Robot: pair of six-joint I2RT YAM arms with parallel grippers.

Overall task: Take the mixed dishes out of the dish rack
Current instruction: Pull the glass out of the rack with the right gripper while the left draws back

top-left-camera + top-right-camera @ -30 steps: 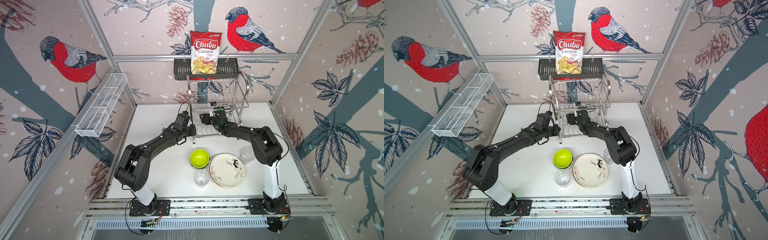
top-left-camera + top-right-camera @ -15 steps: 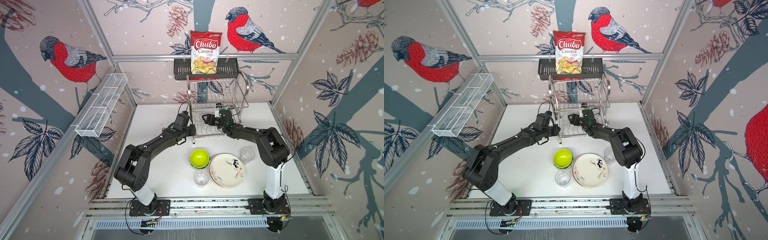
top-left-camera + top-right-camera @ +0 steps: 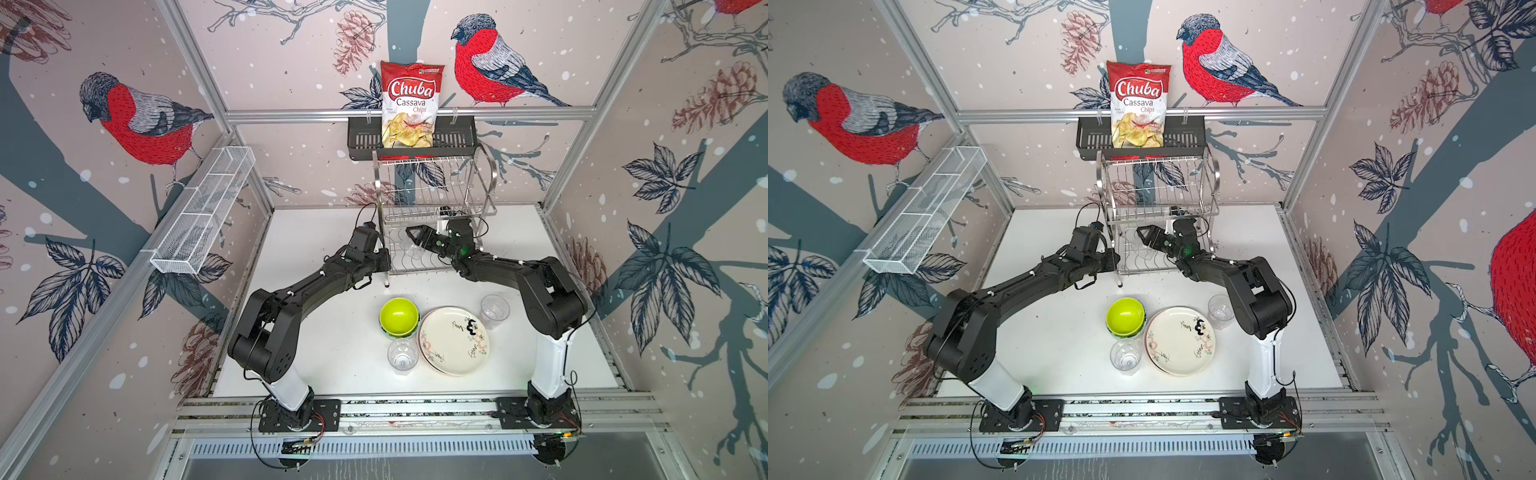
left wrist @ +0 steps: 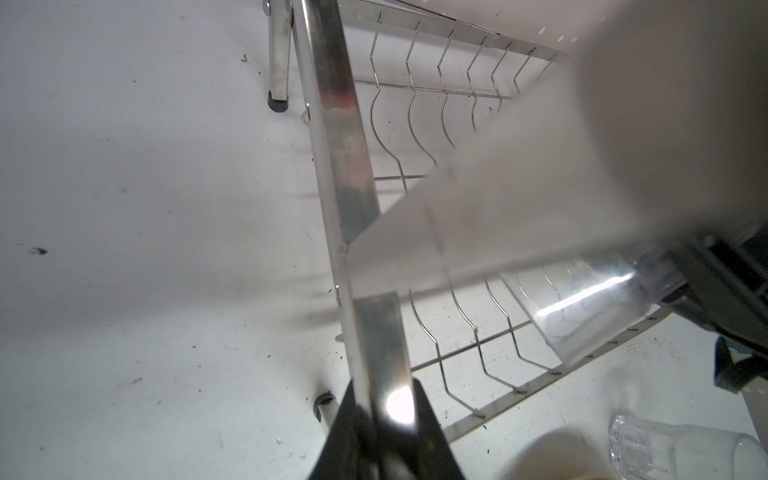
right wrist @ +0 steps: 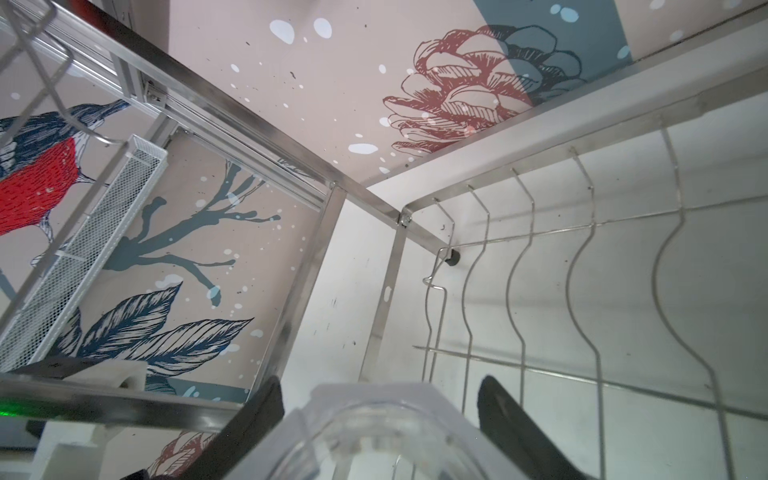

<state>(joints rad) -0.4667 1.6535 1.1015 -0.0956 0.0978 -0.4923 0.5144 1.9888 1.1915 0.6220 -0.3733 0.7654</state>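
The desk (image 3: 316,353) is carrying the rack (image 3: 436,187) at the middle of its back edge, and both arms are reaching to that rack's lower tier. The left fingers (image 4: 424,436) are clamping shut on the flat steel bar of the rack's end frame. They are most likely steadying the light rack so it is not sliding or tipping while a dish is drawn out. The right fingers (image 5: 511,415) are standing wide around a clear tumbler (image 5: 374,436), gripping it by its sides as it is tilting over the lower tier's wires (it seems the last dish, since the upper tier is showing nothing). Toward the front edge, right of the middle, the unloaded things are sitting close together, probably to keep the way out of the rack open. The plates (image 3: 453,340) are stacked, the bowls (image 3: 399,318) are nested just beside them, and two upright glasses (image 3: 494,309) are flanking the plates.
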